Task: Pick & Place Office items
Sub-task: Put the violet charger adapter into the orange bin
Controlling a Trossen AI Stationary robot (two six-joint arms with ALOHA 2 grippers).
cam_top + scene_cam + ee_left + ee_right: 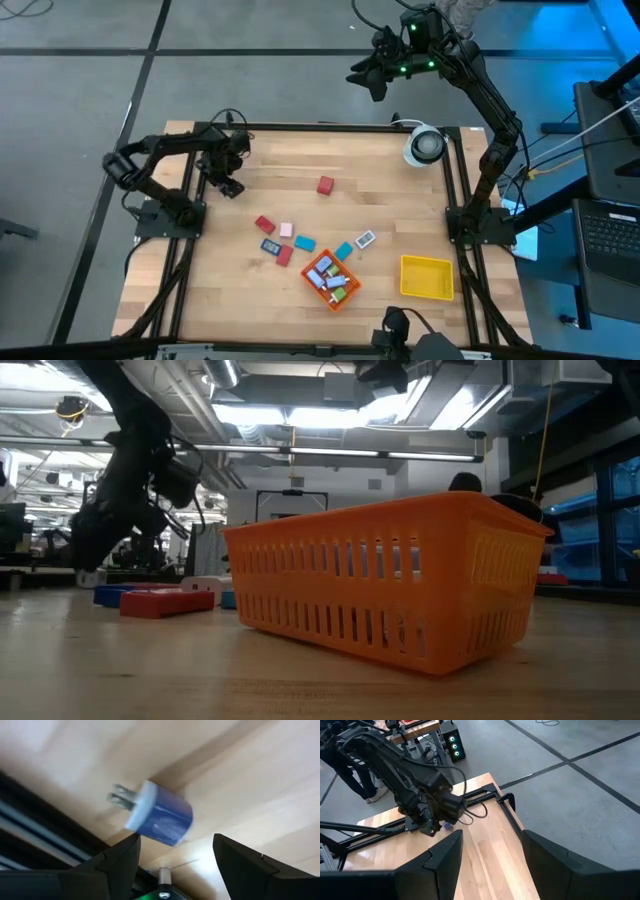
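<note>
- Orange slotted basket (385, 585) in the foreground on a wooden table (150, 670), filling the middle and right of the view.
- Flat red piece (165, 602) lying on the table behind and left of the basket.
- Blue piece (112, 594) just beside the red one, farther left; white piece (205, 590) close behind.
- Dark robot arm (135, 470) reaching down at upper left, gripper not clearly visible.
- Workshop ceiling with bright strip lights (300, 412) beyond.
</note>
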